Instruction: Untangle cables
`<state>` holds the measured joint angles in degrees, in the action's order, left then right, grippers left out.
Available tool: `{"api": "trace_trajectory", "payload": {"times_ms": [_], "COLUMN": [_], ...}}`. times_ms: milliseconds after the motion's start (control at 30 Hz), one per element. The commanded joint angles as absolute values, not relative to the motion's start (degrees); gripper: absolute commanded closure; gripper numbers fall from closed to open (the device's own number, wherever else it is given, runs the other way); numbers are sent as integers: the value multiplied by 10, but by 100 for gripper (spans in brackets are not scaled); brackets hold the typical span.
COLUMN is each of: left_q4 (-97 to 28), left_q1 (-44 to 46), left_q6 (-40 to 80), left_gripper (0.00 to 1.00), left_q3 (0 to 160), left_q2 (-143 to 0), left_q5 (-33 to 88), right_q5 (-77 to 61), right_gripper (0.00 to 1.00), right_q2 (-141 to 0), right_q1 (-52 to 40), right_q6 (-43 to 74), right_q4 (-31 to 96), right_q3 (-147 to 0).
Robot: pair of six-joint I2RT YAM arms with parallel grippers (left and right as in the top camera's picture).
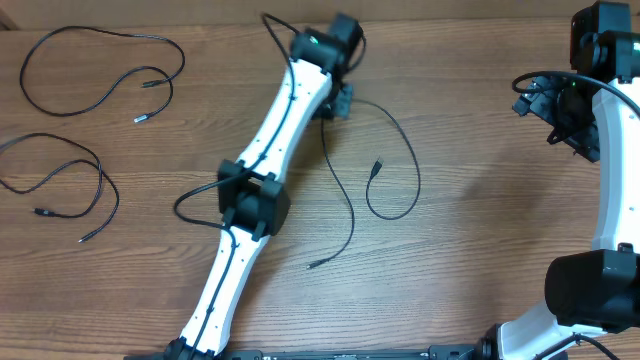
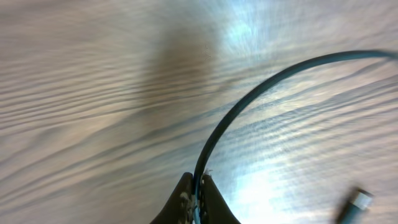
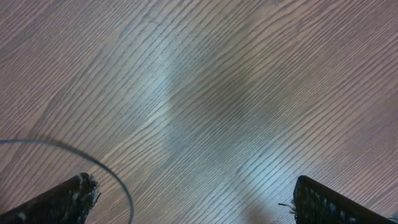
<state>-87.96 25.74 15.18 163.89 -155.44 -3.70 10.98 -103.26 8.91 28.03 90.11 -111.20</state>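
Observation:
Three thin black cables lie apart on the wooden table. One cable [image 1: 100, 70] loops at the far left back. A second cable [image 1: 70, 185] lies at the left edge below it. The third cable [image 1: 400, 150] curves through the middle, with a plug end [image 1: 377, 168] inside its loop and another end [image 1: 315, 265] toward the front. My left gripper [image 1: 340, 103] is shut on this third cable [image 2: 249, 102]; the jaws [image 2: 198, 193] pinch it close above the table. My right gripper [image 1: 570, 125] is open and empty [image 3: 196, 193] at the far right.
The left arm [image 1: 255, 195] stretches diagonally across the table's middle. The right arm [image 1: 610, 180] stands along the right edge, with thicker black cords [image 1: 530, 85] at its wrist. A thin dark cord [image 3: 93, 165] curves by the right gripper's left finger.

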Motion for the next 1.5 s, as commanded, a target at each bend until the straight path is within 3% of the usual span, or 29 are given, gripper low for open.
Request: {"api": "trace_trajectory", "payload": {"times_ms": [0,300,667,733,933,1200,1367,1467], "left_q4": [-898,-933,-968,-968,-949,-923,-885,-838], "left_q1": [242,236,236,237,239,237,237,236], "left_q6": [194,194,175,164,165,165,170,174], "left_gripper": [96,96,95,74,44,40,50,43], "left_q3": [1688,1689,1681,1665,1599,1546,1546,1546], "left_q2": [-1434,-1293,-1258,-1265,-1294,-1385,-1449,-1480], "left_q5": [-45,-45,-11,9,-16,-23,-23,-41], "right_q5": [119,119,119,120,119,119,119,119], "right_gripper": [0,0,0,0,0,0,0,0], "right_q2": [-1026,-1026,-1026,-1026,-1026,-1026,-1026,-1026], "right_q1": [90,90,90,90,90,90,90,90], "right_q6": [278,278,278,278,278,278,278,278], "right_q4": [901,901,901,901,901,901,901,901], "right_q3": [-1112,-1112,-1112,-1112,-1112,-1112,-1112,-1112]}}
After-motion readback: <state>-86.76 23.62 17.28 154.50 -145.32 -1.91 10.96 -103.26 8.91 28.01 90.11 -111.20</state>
